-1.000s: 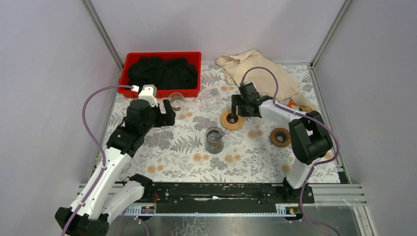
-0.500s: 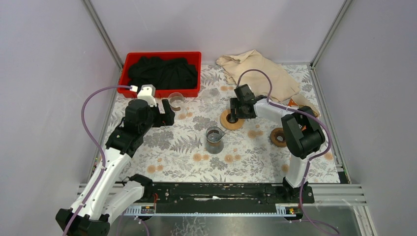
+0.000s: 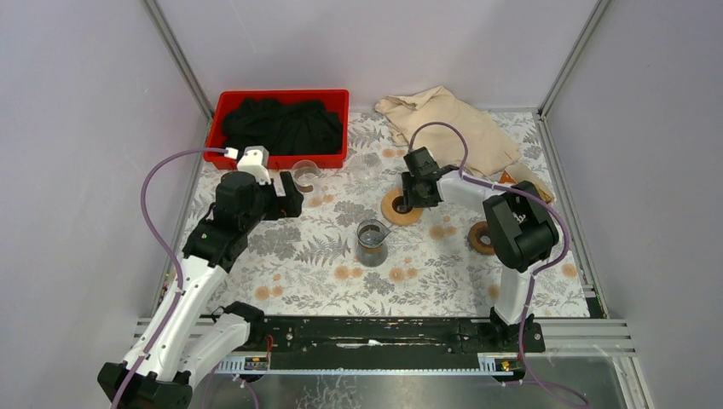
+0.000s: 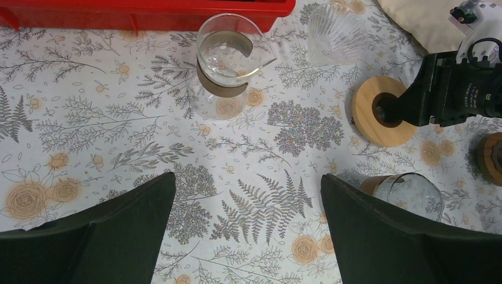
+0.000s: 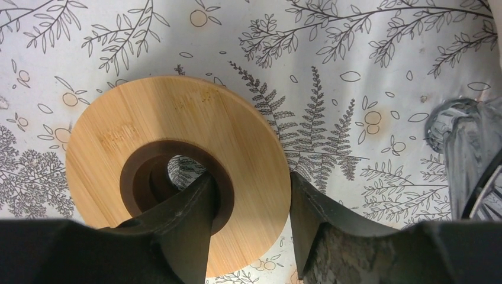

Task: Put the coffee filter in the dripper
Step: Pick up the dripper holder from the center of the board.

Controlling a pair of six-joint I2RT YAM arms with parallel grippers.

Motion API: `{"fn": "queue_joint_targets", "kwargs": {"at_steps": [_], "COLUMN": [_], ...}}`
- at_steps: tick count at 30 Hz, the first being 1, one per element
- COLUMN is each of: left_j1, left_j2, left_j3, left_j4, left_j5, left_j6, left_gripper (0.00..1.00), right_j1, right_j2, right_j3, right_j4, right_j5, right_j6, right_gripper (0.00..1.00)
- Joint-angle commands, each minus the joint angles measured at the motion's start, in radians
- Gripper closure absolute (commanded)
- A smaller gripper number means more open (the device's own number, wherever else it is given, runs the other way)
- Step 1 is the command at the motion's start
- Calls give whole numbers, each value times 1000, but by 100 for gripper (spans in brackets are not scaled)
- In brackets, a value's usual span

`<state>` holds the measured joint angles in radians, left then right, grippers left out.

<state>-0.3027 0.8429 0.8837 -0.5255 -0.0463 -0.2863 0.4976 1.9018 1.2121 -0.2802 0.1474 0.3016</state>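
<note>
**Right pincer straddles wooden ring**

The right pincer is down on the wooden ring — one finger inside the centre hole, the other against the outer edge. It is already squeezing the ring. The left pincer hangs released, spread wide, over the flowered table. The glass dripper stands upright near the red tray, just beside a glass jug — apart from both pincers. The filter cannot be picked out in any view.
</note>
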Motion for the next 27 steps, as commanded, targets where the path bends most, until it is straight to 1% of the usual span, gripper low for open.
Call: {"fn": "queue_joint_targets", "kwargs": {"at_steps": [1, 4, 8, 14, 19, 22, 27], "left_j1": [13, 19, 24, 27, 31, 33, 37], "left_j2": [0, 0, 4, 4, 5, 6, 5], "left_j3": [-12, -13, -15, -20, -20, -20, -19], "left_j4": [73, 78, 82, 87, 87, 87, 87], "left_j5": [28, 48, 68, 75, 69, 71, 69], "left_j6": [8, 6, 3, 2, 3, 3, 3], "left_gripper": [0, 0, 0, 0, 0, 0, 0], "right_j1": [12, 12, 15, 13, 14, 14, 27], "right_j2": [-23, -54, -102, -173, -232, -296, -343], "right_j3": [40, 39, 37, 52, 102, 135, 204], "right_j4": [-12, -29, -53, -110, -189, -237, -333], "right_j5": [5, 4, -4, -18, -23, -37, -64], "right_j6": [-7, -8, -13, -25, -42, -50, -66], "right_gripper": [57, 64, 70, 71, 71, 72, 72]}}
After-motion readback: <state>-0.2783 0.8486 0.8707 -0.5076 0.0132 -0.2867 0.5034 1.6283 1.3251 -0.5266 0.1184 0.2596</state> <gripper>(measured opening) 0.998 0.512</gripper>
